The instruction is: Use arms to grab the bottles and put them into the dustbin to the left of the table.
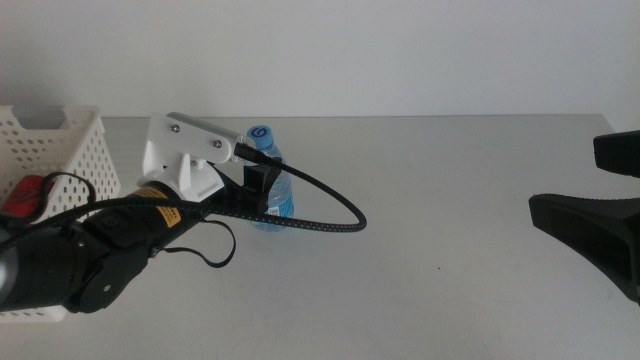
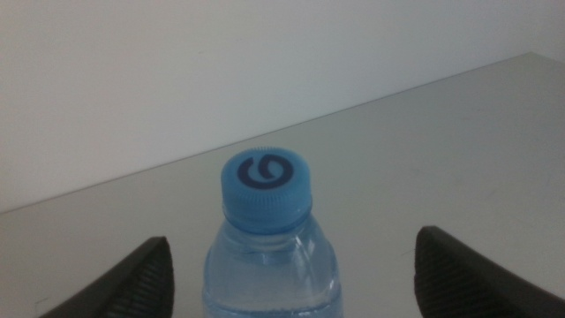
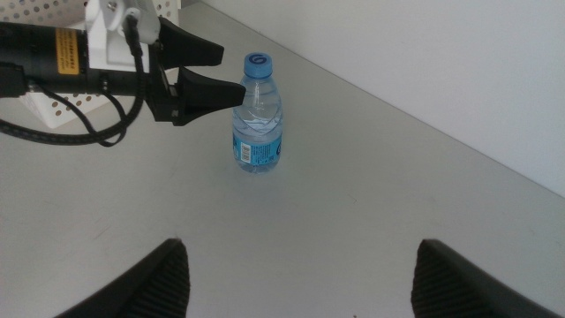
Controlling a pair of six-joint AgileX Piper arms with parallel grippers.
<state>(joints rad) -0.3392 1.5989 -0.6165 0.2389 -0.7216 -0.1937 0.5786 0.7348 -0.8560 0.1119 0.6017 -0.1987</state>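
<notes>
The left gripper [image 3: 231,91] has its dark jaws spread apart just short of the small clear plastic water bottle with a blue screw cap [image 1: 270,190], which stands upright just ahead of them on the light grey matte counter [image 1: 450,220]; in the left wrist view the cap [image 2: 265,184] sits midway between the two jaw tips, neither of which seems to touch it. The likely trouble is that one jaw meets the light bottle first as they close and tips or slides it away, or that the thin wall buckles and slips. The bottle carries a blue label low on its body. The right gripper [image 3: 300,274] waits well apart, jaws open. The white perforated plastic basket [image 1: 70,150] lies behind the left arm
</notes>
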